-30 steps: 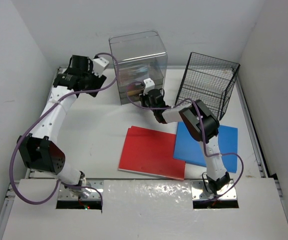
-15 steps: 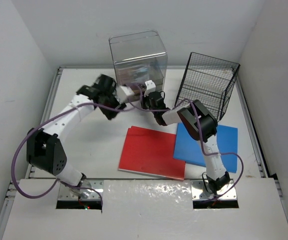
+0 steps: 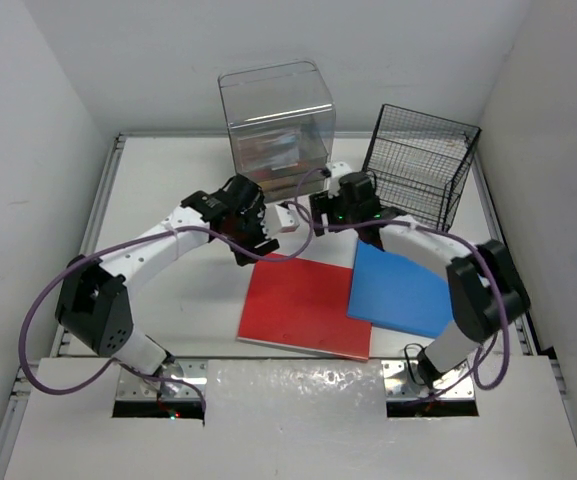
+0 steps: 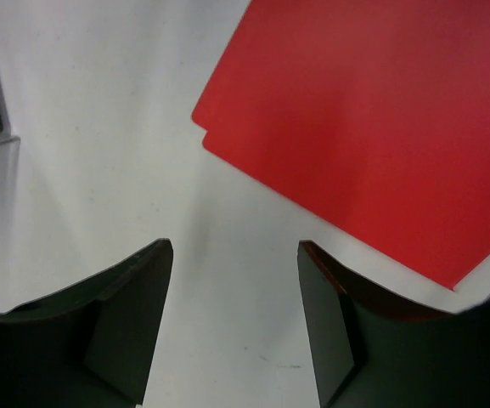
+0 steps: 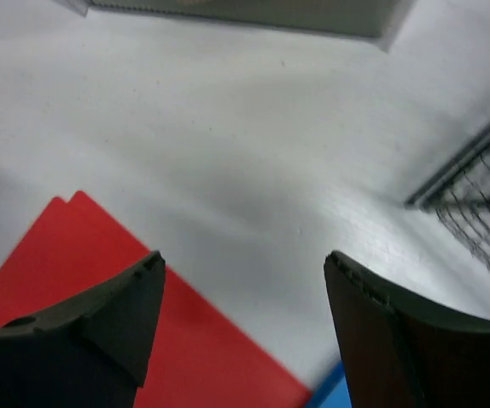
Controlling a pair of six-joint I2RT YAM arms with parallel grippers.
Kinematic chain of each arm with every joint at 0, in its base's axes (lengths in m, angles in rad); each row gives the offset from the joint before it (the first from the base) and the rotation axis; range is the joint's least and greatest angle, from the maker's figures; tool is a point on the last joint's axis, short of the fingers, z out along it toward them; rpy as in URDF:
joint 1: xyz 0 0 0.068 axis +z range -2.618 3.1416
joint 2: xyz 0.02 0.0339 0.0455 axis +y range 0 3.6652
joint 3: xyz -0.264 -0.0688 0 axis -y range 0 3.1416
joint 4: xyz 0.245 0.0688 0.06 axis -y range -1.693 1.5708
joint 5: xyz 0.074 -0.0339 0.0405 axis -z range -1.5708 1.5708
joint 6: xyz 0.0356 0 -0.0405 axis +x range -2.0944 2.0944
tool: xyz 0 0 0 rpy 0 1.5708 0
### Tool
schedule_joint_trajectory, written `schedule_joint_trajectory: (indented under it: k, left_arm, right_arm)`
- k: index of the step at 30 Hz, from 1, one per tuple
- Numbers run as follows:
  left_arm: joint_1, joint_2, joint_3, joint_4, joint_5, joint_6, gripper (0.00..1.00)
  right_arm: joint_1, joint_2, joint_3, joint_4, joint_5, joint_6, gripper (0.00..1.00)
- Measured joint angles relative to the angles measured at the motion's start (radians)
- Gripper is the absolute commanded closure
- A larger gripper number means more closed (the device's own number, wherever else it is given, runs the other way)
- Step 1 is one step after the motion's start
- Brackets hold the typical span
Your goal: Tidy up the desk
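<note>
Left arm [image 3: 158, 245] swung in from 10 o'clock to the middle of the desk [image 3: 168, 190], right arm [image 3: 418, 235] backed off the clear box [image 3: 276, 125]. Left jaws and right jaws both hang open, empty. Red folder [image 3: 306, 305] and blue folder [image 3: 403, 292] lie flat at 5 o'clock, so tidying looks barely started.

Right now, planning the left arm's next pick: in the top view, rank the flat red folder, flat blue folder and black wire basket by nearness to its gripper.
1. Flat red folder, just beside the left gripper.
2. Flat blue folder, farther right.
3. Black wire basket, back right.
</note>
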Motion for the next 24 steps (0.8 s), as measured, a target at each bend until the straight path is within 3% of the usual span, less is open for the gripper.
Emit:
schedule_joint_trajectory:
  k: [5,9,19,24]
  left_arm:
    - [0.012,0.043,0.008,-0.003,-0.036,-0.029,0.42]
    - [0.011,0.078,0.016,0.002,-0.036,-0.034,0.42]
    - [-0.044,0.096,0.036,0.030,-0.050,-0.040,0.42]
    - [-0.059,0.096,0.035,0.035,-0.063,-0.040,0.42]
  right_arm:
    - [-0.099,-0.306,-0.162,-0.256,-0.040,0.152,0.29]
    - [-0.101,-0.565,-0.350,-0.385,-0.068,0.283,0.31]
    - [-0.097,-0.623,-0.481,-0.654,-0.156,0.428,0.31]
    - [-0.097,-0.740,-0.521,-0.713,-0.170,0.481,0.33]
